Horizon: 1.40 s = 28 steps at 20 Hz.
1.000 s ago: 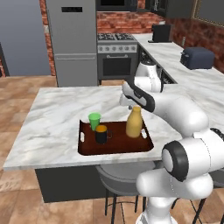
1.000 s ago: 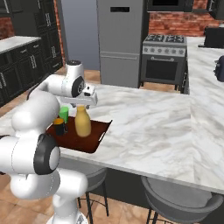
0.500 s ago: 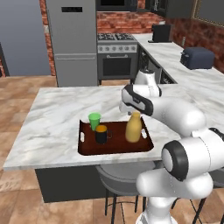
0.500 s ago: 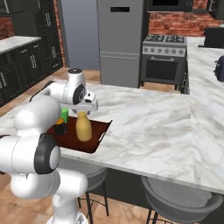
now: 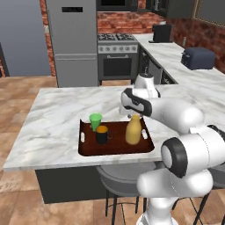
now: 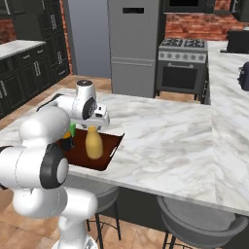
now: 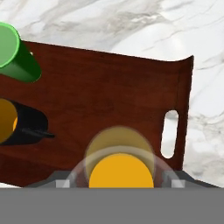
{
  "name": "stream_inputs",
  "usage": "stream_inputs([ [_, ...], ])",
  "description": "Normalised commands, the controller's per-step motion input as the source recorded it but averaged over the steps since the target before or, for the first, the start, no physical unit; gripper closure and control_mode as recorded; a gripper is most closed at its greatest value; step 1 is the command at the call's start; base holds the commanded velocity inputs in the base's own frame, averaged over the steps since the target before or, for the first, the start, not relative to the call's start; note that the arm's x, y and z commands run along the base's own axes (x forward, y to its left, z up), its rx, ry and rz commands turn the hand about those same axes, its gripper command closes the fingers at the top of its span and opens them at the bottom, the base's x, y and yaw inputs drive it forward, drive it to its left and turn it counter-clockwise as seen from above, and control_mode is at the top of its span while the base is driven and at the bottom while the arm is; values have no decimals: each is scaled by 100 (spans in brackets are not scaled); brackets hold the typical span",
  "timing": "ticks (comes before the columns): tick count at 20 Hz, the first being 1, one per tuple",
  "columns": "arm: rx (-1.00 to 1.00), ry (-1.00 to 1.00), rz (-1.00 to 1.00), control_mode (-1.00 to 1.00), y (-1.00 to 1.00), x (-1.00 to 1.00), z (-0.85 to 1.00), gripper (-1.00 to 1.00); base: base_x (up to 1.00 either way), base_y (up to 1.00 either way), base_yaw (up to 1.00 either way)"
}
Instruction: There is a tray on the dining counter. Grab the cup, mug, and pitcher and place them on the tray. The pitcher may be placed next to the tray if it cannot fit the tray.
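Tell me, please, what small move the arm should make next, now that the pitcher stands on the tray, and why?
Probably open the fingers, then lift straight up and clear. The pitcher stands upright on the tray, beside the mug and cup, so all three look placed. The gripper still holds it by the neck; rising vertically after release should avoid tipping it.

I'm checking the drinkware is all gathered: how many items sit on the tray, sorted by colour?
Green: 1, the cup
Black: 1, the mug
Yellow-orange: 1, the pitcher
Total: 3, all standing on the tray
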Motion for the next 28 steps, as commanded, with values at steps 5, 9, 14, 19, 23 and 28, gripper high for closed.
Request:
stream_inputs([
  [5, 0, 0, 0, -100, 2, 10, -16, 100, 0, 0, 0],
  [9, 0, 0, 0, -100, 0, 0, 0, -100, 0, 0, 0],
  [14, 0, 0, 0, -100, 0, 0, 0, -100, 0, 0, 0],
  [19, 0, -2, 0, -100, 0, 2, 23, -100, 0, 0, 0],
  [23, 0, -3, 0, -100, -7, 0, 57, -100, 0, 0, 0],
  [28, 0, -3, 0, -100, -24, -14, 65, -100, 0, 0, 0],
])
